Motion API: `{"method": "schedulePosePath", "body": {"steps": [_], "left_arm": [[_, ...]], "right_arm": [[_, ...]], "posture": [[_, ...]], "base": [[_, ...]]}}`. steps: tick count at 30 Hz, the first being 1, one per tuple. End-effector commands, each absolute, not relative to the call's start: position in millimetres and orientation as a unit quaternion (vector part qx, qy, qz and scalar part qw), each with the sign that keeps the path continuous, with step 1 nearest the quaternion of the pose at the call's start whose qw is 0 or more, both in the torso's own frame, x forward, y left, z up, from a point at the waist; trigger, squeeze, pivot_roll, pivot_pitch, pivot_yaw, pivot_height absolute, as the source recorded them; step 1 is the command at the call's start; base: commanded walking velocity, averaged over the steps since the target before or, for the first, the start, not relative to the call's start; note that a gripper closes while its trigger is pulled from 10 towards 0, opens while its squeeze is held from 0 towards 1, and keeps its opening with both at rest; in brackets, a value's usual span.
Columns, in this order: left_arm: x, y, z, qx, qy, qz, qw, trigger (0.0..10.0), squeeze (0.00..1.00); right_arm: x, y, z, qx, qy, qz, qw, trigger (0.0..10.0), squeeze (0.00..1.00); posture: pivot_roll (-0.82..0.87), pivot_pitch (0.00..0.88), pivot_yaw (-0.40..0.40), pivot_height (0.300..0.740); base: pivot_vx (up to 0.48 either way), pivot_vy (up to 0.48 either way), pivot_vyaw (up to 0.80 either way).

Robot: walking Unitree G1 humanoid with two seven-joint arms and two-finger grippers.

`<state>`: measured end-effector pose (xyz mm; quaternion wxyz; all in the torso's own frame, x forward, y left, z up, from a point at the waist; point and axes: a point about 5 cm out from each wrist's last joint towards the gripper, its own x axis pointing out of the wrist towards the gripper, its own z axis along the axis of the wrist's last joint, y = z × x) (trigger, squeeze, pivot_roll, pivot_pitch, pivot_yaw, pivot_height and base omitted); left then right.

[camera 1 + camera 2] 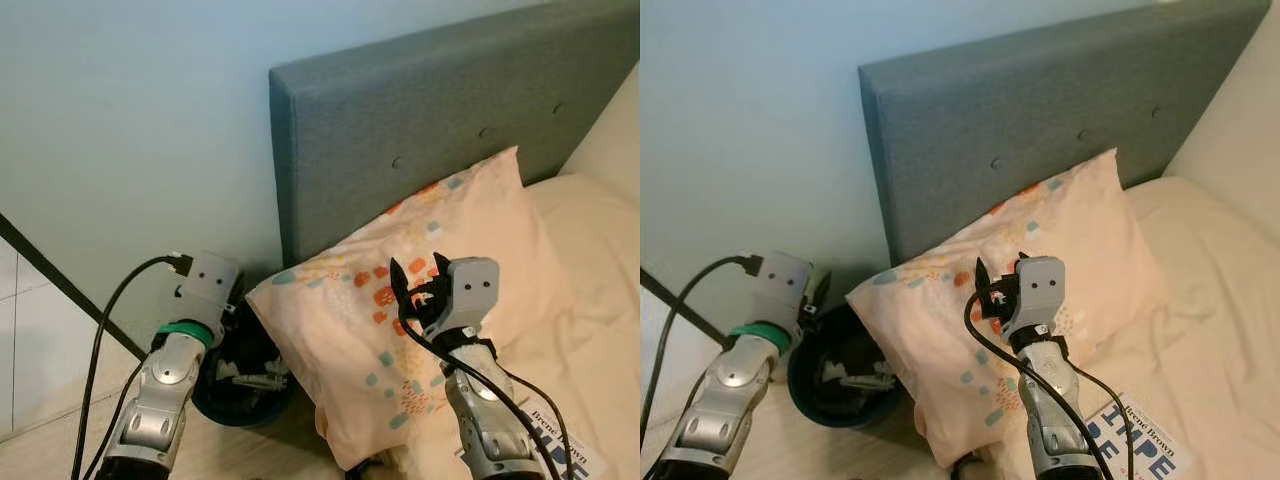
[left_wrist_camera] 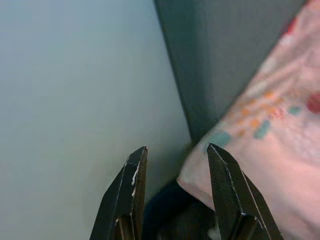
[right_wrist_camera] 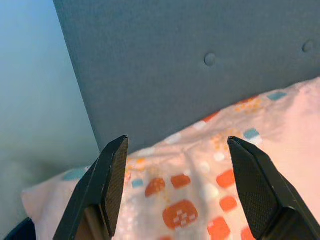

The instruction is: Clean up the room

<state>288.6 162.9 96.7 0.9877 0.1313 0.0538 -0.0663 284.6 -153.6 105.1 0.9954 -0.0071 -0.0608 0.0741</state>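
Soft, light patterned pillow point(image 1: 430, 290) will sag: pinch its overhanging corner; right claw point(image 3: 175, 185) wide open, empty above it.

Peach pillow point(image 1: 440, 270) with orange and teal patches against grey-blue headboard point(image 1: 420, 110).

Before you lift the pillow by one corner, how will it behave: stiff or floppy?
Probably floppy: the pillow already sags over the bed edge beside the headboard. Likely light for its size, as it looks soft and puffy. Its hanging corner sits above the bin, so it may drag there.
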Motion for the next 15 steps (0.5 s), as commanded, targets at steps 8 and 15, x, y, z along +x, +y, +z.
{"method": "schedulePosePath", "body": {"steps": [8,15], "left_arm": [[279,155,61,0.067,0.174,-0.121,0.975,10.0,0.00],[289,146,49,-0.002,0.234,-0.117,0.965,10.0,0.00]], "right_arm": [[288,-163,98,-0.052,-0.041,0.051,0.997,10.0,0.00],[298,-153,106,-0.075,-0.056,0.071,0.993,10.0,0.00]], "posture": [[-0.08,0.160,0.086,0.740],[-0.07,0.270,0.100,0.740]], "base": [[0.000,0.000,0.00],[0.000,0.000,0.00]]}}
